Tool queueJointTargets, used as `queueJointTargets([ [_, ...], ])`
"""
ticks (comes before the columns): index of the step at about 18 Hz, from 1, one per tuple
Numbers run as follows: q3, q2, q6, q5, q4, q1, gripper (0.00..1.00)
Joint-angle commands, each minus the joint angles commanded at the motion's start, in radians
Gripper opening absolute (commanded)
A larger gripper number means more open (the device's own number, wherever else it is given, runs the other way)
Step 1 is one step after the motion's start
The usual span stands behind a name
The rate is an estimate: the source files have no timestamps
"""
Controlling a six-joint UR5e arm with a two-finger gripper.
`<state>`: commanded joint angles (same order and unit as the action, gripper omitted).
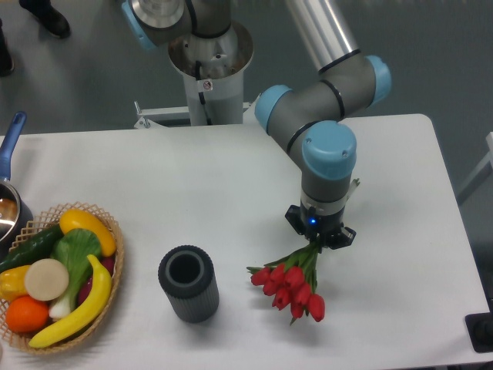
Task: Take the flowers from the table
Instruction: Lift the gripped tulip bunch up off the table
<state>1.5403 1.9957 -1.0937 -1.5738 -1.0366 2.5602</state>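
Note:
The flowers (291, 287), a bunch of red tulip buds on green stems, hang head-down and tilted toward the front left of the white table (208, 185). My gripper (318, 240) points straight down and is shut on the stems, whose upper ends stick out behind it. The buds sit right of the dark cylinder vase (188, 283). Whether the lowest buds touch the tabletop I cannot tell.
The dark ribbed vase stands upright near the front edge. A wicker basket (112, 262) of fruit and vegetables sits at the front left. A pot with a blue handle (11, 142) is at the left edge. The arm's base (209, 58) stands behind the table.

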Motion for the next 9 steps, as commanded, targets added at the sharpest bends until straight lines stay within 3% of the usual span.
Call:
queueJointTargets([
  [5,-0.072,-0.014,-0.017,-0.008,-0.111,0.025,0.01],
  [9,-0.072,-0.034,-0.057,-0.008,-0.123,0.046,0.01],
])
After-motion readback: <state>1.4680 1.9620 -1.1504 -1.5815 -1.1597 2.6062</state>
